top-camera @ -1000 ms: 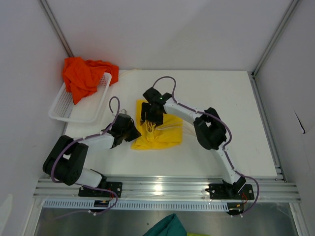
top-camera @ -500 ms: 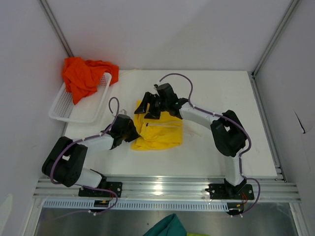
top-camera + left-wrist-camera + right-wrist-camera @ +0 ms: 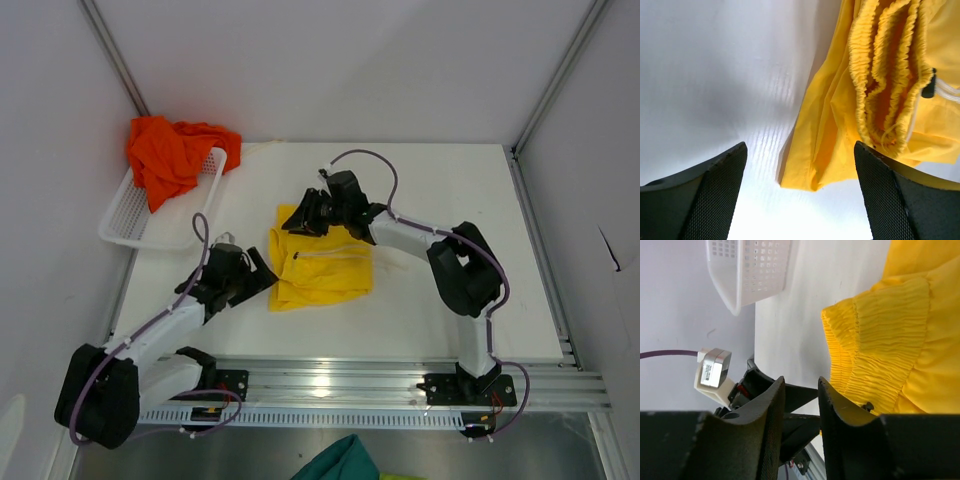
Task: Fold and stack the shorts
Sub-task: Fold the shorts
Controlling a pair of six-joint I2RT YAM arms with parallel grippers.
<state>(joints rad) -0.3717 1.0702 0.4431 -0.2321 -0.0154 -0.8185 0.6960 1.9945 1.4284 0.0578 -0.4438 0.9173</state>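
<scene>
1. You have free passage over the right half of the worktop (image 3: 500, 215); only the right arm's elbow (image 3: 462, 268) stands there.
2. The far-left corner is blocked by the white basket (image 3: 130, 228), with the orange-red shorts (image 3: 170, 155) heaped over its far rim.
3. The yellow shorts (image 3: 325, 275) fill the middle. The left tool (image 3: 264, 280) sits just beside their left edge, its jaws spread over bare worktop.
4. The right tool (image 3: 293, 223) crowds the shorts' far-left corner, possibly touching the waistband; the wrist view is unclear.

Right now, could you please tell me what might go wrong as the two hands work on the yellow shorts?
1. The right hand has its fingers close together, and the gathered waistband of the bright yellow thin-fabric shorts lies beside them, not between them: it may close on nothing.
2. The left hand is open, short of the bunched, layered edge: a grab there may catch only some layers.
</scene>
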